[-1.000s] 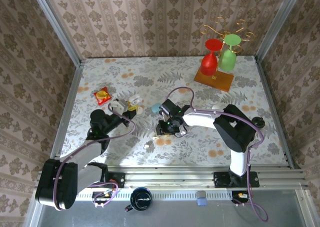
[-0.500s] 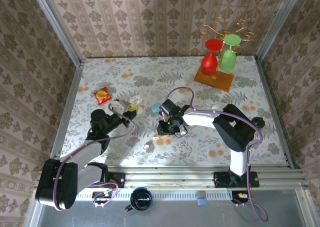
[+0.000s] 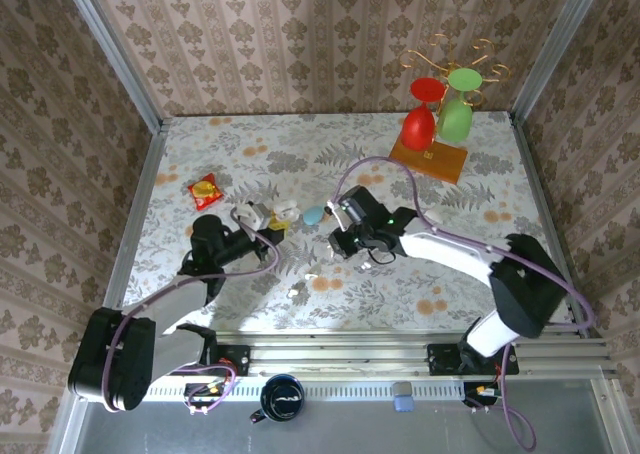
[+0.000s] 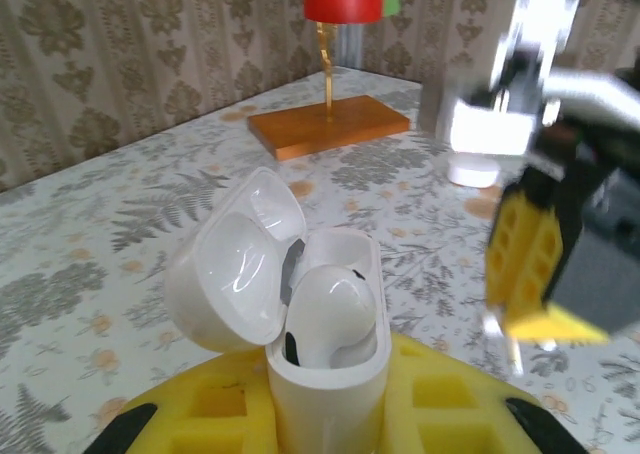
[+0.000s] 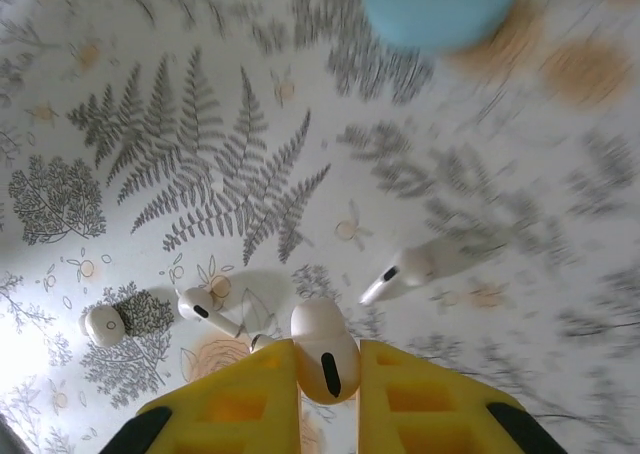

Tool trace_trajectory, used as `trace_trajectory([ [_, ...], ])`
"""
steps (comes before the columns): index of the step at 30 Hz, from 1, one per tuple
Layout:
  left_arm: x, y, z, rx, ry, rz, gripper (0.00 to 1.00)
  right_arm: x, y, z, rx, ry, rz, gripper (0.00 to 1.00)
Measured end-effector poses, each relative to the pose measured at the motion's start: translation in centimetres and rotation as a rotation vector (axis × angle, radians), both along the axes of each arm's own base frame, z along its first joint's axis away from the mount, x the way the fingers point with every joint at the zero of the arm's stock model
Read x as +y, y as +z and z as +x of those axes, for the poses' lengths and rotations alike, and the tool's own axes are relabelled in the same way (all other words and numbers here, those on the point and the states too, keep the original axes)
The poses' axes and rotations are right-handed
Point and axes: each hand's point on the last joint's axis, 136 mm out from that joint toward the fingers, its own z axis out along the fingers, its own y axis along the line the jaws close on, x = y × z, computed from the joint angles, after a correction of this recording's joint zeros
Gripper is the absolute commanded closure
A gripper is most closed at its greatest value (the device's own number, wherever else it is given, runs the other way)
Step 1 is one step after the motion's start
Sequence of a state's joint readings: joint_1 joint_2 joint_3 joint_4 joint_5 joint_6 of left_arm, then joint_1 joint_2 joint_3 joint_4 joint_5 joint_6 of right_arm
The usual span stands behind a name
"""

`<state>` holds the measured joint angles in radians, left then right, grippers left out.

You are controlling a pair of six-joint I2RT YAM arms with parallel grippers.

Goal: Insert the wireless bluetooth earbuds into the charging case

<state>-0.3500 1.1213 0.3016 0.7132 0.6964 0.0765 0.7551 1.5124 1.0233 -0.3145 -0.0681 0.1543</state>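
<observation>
My left arm lies low over the table, forearm angled in from its base. My left gripper point(image 4: 325, 424) is pressed onto the lower body of the charging case point(image 4: 322, 379), holding it upright between the yellow fingers. The lid is flipped open to one side, and a seated earbud point(image 4: 332, 309) rests in one well.

Just right of the charging case a light-blue case point(image 3: 314, 215) lies on the cloth, between my two tools. My right arm reaches in from the right with its elbow raised and wrist bent down. My right gripper point(image 5: 327, 362) hangs beyond the light-blue case from the charging case, its fingers pinching a white earbud point(image 5: 322, 332).

Under that gripper, nearer to me than the charging case, lie two loose earbuds point(image 5: 208, 311) with stems, one of them blurred, and a small rounded white piece point(image 5: 103, 324).

Left of the charging case and farther back sits a red and yellow packet point(image 3: 205, 190). Far to its right stands a wooden rack point(image 3: 428, 156) with a red and a green glass.
</observation>
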Motion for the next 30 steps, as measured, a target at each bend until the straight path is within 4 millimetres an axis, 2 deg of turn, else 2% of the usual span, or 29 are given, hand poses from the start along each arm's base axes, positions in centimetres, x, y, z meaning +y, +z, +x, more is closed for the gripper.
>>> trace_trajectory([
  [6,-1.3,0.0,-0.8,0.031,-0.068,0.003,1.00,-1.8,5.5,-0.3,-0.250,0.109,-0.032,0.85],
  [11,-2.2,-0.6,-1.4,0.078,-0.132,0.008,1.00,-1.6,8.6,-0.6,-0.433,0.226,-0.070,0.86],
  [21,-4.0,-0.7,-3.0,0.155,-0.275,0.004,1.00,0.3,9.4,-1.4,-0.612,0.473,-0.202,0.86],
  [30,-4.5,-1.1,-4.2,0.210,-0.339,0.014,1.00,2.2,9.3,-1.3,-0.669,0.578,-0.262,0.86],
])
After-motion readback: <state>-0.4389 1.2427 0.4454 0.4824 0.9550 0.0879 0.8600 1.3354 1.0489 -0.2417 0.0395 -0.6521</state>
